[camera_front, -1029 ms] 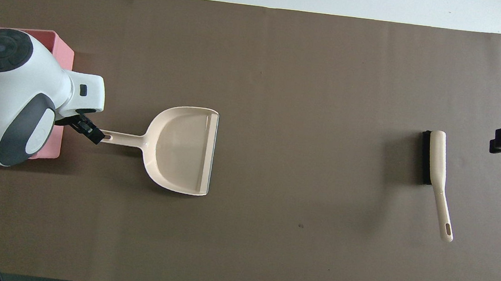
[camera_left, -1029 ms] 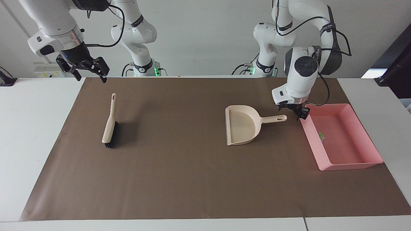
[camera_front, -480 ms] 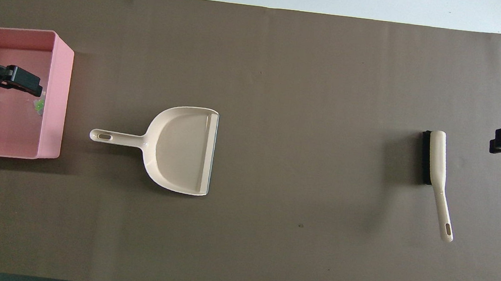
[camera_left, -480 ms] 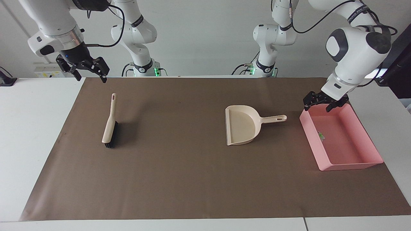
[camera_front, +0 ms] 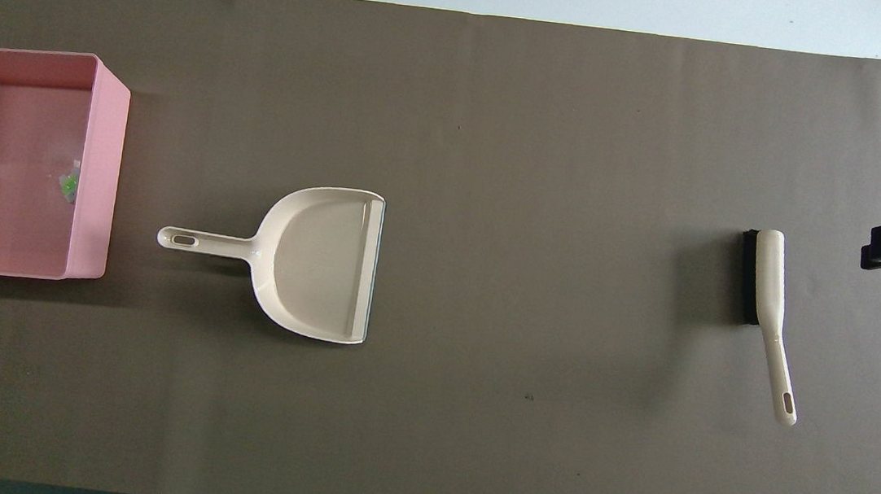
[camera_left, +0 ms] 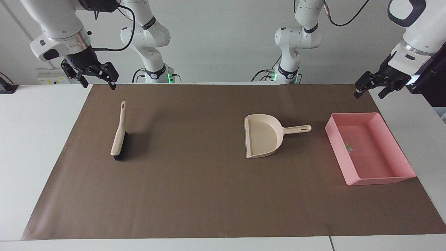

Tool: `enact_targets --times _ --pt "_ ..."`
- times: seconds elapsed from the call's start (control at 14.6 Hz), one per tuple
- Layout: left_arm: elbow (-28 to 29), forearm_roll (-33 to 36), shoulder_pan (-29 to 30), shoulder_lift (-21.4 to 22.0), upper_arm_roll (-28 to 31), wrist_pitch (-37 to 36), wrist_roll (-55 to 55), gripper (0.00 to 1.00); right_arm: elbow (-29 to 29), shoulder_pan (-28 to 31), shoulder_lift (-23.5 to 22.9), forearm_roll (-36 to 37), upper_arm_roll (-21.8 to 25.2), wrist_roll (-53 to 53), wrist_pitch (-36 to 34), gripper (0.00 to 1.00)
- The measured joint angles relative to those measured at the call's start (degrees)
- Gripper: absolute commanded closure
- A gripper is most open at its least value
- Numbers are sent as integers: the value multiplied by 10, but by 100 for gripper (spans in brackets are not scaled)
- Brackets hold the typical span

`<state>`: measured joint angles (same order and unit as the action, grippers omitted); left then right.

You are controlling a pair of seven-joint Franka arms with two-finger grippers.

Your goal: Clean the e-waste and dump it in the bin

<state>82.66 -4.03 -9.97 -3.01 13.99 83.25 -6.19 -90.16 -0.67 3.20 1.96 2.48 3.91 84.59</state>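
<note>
The pink bin (camera_left: 400, 164) stands on the brown mat at the left arm's end; it also shows in the overhead view (camera_front: 101, 162). Tiny pale and greenish e-waste bits (camera_left: 348, 147) lie on its floor, also seen from overhead (camera_front: 69, 183). No black blocky bit shows. The beige dustpan (camera_left: 262, 136) lies empty beside the bin, handle toward it. My left gripper (camera_left: 368, 92) is open and empty, raised over the mat's corner at the robots' side of the bin. My right gripper (camera_left: 99, 84) is open and empty, raised over the mat's edge near the brush.
A beige hand brush with black bristles (camera_left: 118, 134) lies on the mat at the right arm's end, also in the overhead view (camera_front: 768, 285). The brown mat (camera_left: 195, 195) covers most of the white table.
My left gripper has left the dustpan handle, passed over the bin, and risen toward the mat's corner. The dustpan, bin and brush have not moved. The right arm has stayed still.
</note>
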Motion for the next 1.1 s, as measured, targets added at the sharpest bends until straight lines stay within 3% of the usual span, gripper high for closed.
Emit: enact_targets --times 0.48,0.82,1.1 --pt "3 0 0 19 -7 -24 32 3 0 0 0 0 0 0 0 1" --pt "24 4 74 35 -110 -26 39 3 0 0 0 0 0 0 0 1" --pt "35 5 93 41 -134 -26 40 3 0 0 0 0 0 0 0 1"
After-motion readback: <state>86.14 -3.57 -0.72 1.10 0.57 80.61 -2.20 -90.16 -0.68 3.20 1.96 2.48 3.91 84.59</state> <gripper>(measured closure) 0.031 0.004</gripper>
